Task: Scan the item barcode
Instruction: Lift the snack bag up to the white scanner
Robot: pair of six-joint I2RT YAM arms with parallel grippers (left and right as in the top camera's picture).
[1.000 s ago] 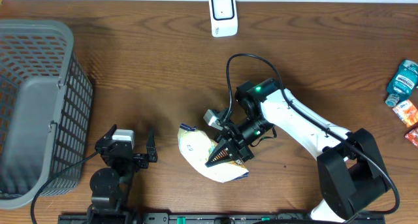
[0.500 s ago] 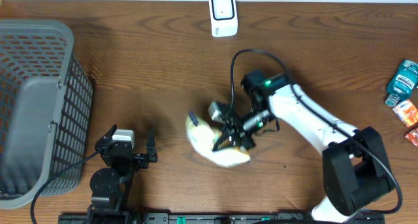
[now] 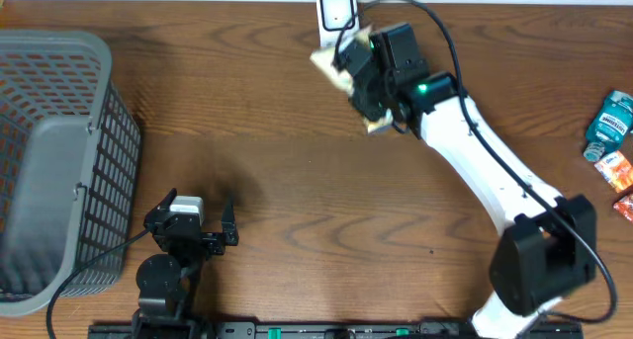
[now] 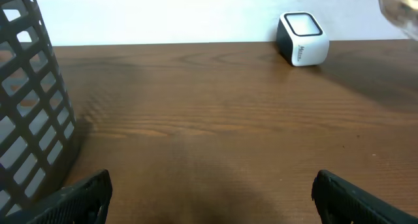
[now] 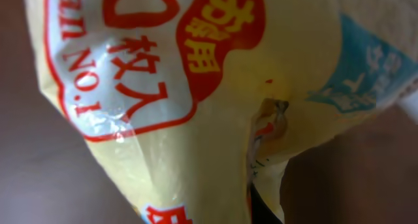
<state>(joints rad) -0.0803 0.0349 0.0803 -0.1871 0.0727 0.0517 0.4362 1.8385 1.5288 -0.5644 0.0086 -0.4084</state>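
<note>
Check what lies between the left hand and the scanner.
Nothing but bare table between the left hand and the scanner; the left wrist view shows it plainly.

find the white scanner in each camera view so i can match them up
Overhead: the white scanner stands at the top centre edge, with the yellow packet just below it in the picture.
Left wrist: upper right, at the table's far edge.
Right wrist: not in it; the yellow packet fills the frame.
Shared landmark: the grey basket, at the left in overhead and left wrist.
</note>
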